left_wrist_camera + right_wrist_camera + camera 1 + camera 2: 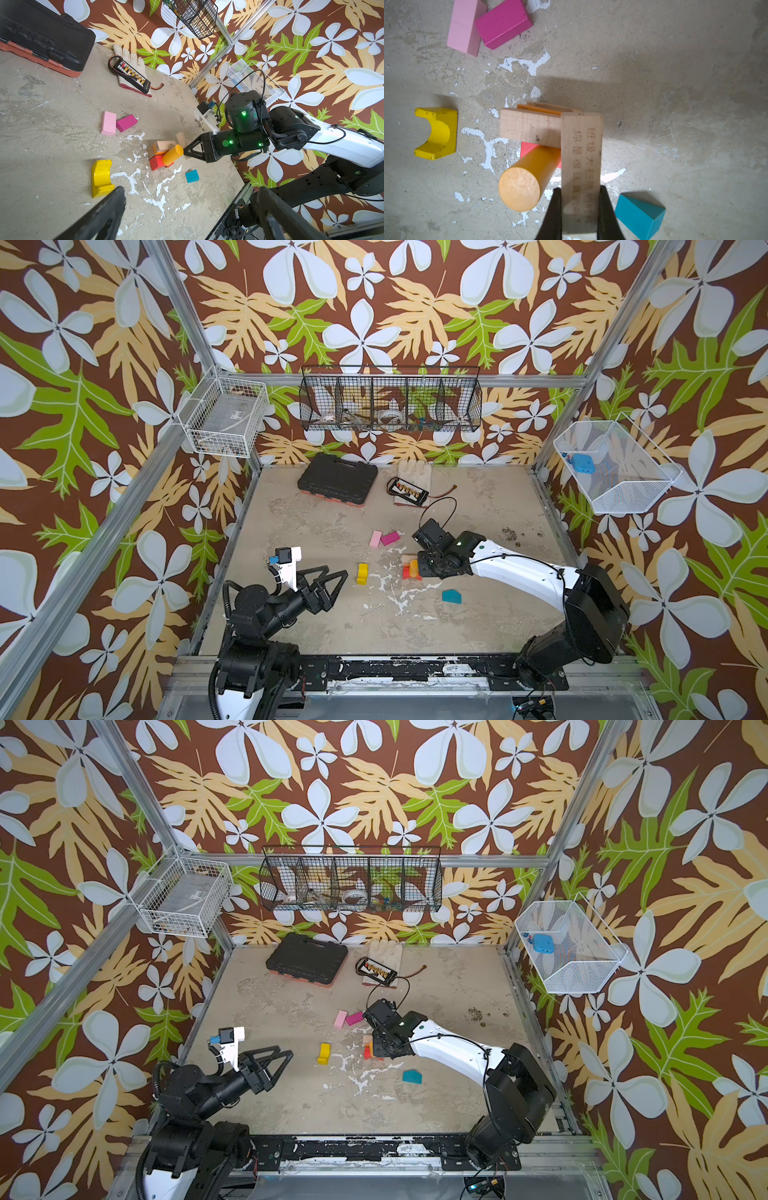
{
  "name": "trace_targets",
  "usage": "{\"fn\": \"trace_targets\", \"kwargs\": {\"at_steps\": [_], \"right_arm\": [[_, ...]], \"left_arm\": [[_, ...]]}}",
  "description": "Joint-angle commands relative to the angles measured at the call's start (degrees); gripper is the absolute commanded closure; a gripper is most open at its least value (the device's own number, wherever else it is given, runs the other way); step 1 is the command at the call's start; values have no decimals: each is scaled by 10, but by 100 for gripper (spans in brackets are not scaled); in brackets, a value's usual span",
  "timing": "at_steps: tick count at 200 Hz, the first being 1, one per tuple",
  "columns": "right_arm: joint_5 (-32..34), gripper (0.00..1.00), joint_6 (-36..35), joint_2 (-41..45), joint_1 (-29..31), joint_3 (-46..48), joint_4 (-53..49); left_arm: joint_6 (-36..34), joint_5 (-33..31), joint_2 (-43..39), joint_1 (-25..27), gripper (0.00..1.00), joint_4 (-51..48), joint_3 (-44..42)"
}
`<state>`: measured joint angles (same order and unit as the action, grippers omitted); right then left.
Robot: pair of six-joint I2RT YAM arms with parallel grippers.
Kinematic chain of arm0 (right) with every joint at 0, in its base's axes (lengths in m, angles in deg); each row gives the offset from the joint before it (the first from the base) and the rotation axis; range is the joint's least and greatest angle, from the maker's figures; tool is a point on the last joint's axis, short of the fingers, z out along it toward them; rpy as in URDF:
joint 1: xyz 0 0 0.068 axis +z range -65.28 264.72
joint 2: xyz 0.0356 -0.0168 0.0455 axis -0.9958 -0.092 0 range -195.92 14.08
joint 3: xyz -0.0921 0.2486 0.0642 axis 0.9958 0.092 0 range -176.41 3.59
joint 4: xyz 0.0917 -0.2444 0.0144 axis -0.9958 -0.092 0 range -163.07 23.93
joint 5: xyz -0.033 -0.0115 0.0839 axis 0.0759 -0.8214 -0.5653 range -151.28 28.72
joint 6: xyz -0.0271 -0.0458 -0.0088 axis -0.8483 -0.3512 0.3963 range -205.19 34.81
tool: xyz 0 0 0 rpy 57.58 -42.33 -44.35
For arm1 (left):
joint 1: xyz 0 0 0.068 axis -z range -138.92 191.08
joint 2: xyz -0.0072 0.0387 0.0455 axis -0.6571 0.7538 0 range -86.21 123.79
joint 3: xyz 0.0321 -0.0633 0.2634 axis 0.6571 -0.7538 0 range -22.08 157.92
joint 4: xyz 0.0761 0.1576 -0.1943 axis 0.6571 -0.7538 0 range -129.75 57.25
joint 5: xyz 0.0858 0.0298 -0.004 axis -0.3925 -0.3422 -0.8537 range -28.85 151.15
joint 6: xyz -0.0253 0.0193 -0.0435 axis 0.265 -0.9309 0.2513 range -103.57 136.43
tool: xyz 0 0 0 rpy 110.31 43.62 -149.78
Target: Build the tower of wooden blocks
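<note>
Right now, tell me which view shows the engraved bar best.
Right wrist: the bar sits close up, lettering clear, pinched by the right claw. The left wrist view and both top views show only pale slivers of it at the claw.

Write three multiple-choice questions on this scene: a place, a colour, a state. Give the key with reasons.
1. The teal block lies A) on the table B) on the case C) in a basket.
2. The arch is A) pink B) yellow C) red.
3. The right gripper is A) open B) shut on the cylinder C) shut on a wood bar.
Key: 1A, it rests on the tabletop; 2B, yellow in every view; 3C, its jaws clamp the engraved bar.
</note>
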<state>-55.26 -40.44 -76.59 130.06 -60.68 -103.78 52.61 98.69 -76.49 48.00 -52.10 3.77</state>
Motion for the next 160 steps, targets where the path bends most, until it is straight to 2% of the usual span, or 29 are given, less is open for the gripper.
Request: {"fn": "trace_targets", "kwargs": {"at_steps": [1,63,160], "right_arm": [[8,100,-1,-7,0,-8,-2],[6,100,-1,-20,-1,-13,-1],[1,90,-2,-20,0,-15,2]], "left_arm": [[4,2,-1,1,0,12,0],[5,2,-1,1,0,12,0],[6,2,-1,0,0,12,0]]}}
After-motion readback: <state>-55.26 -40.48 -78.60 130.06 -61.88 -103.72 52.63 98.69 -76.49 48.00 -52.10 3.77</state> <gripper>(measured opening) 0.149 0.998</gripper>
